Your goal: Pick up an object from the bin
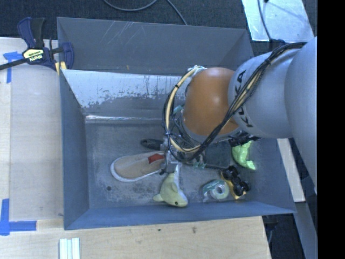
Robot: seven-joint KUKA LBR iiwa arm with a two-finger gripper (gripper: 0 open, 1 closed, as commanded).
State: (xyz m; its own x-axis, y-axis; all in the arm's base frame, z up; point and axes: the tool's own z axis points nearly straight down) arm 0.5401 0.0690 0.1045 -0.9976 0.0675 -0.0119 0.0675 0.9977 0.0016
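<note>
Gripper (171,163) hanging low over the middle of the grey bin (73,144), at the right end of a pale shoe (132,168).

The arm (280,90) is reaching in from the right of the frame, with its orange cover (207,104) and looped cables sitting directly above the tool. The shoe is lying on its side at lower centre-left of the bin floor, with a small red part (156,157) at its right end and a black item (151,143) just above it. The tool is possibly touching the shoe there, but wrist hardware is blocking the view, so whether the gripper is open or closed, or holding anything, cannot be told. A yellowish plush toy (172,195) is lying just below the gripper, near the lower wall. At lower right, a bright green item (243,154), a dark flat pad (218,155), a silvery round item (215,190) and a black-and-yellow piece (237,185) are lying close together.
</note>
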